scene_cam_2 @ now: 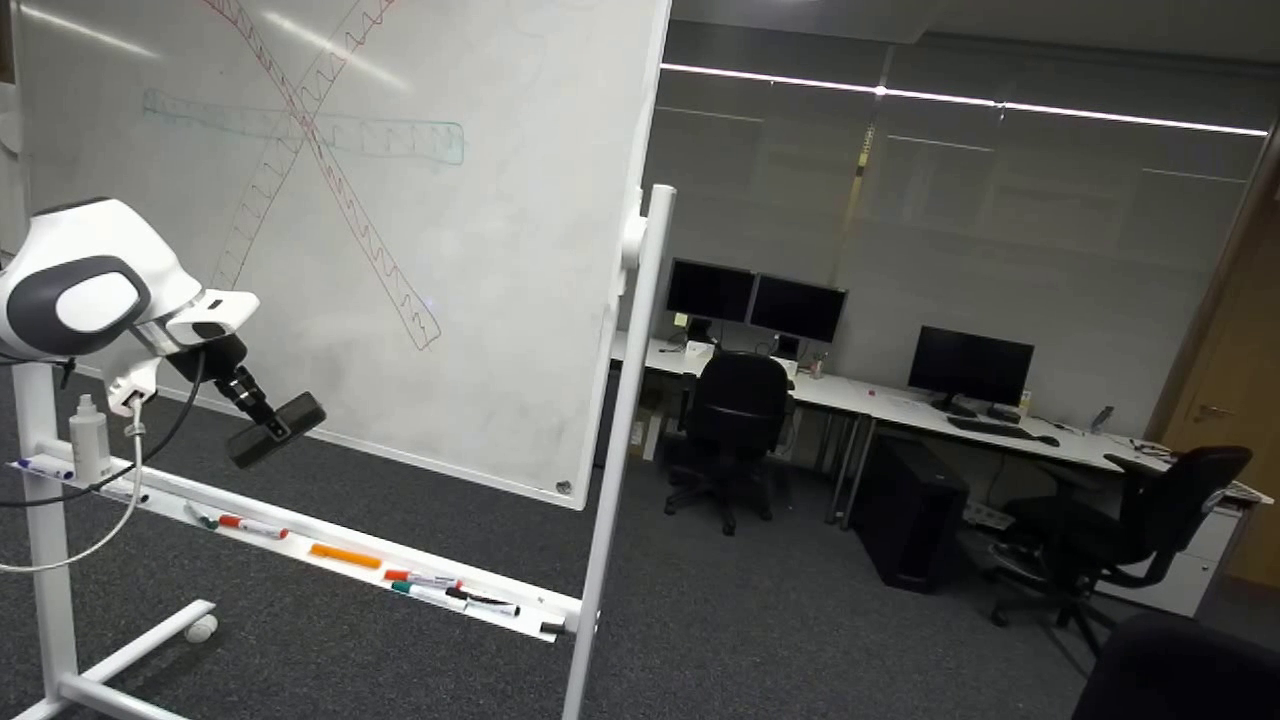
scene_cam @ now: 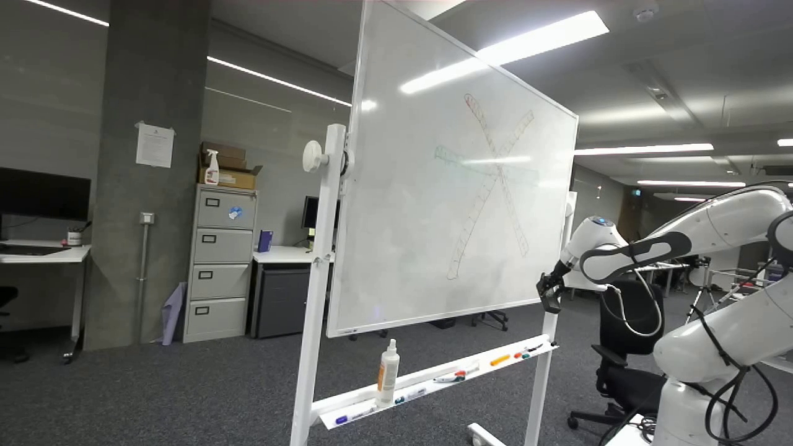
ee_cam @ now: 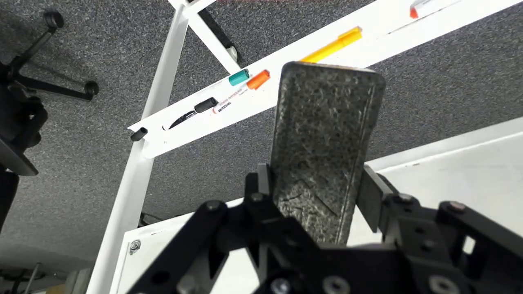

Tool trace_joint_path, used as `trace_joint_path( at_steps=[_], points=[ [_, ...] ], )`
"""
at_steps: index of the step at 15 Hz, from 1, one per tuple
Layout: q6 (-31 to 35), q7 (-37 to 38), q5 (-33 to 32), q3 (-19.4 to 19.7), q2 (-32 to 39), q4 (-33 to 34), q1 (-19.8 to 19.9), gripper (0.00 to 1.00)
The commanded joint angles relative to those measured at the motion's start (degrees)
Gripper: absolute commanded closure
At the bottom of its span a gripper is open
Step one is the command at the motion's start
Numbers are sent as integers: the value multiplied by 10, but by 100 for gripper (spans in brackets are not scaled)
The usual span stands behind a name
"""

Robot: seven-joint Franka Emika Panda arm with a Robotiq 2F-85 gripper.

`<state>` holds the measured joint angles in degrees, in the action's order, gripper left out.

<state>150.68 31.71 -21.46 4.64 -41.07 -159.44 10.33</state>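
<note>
Claw [ee_cam: 318, 191]: firmly clamped on the eraser [ee_cam: 322, 134], and there it is in the wrist view, a finger pad [ee_cam: 371, 198] against each long side.
Eraser's place: up in the air, above the pen tray [ee_cam: 184, 133] and, in an exterior view, right across the lower edge of the whiteboard [scene_cam: 421, 210]; whether it touches the board, I can't tell.
Long axis: look at that slant, the eraser lies crosswise to the fingers in an exterior view, one end dipping, the other raised.
Whiteboard: close by the claw, red and green strips [scene_cam_2: 305, 122] crossing on its face, higher than the eraser.
Pen tray: down below, with a yellow marker [ee_cam: 333, 45] partly tucked behind the eraser's far end in the wrist view.
Arm [scene_cam: 722, 217]: just the one, arched high, bent at the wrist so the claw angles downward.
</note>
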Motion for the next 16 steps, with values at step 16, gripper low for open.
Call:
trace_joint_path(
  at_steps=[16],
  points=[
    [296,-404,203,335,58,112,-239,70]
  ],
)
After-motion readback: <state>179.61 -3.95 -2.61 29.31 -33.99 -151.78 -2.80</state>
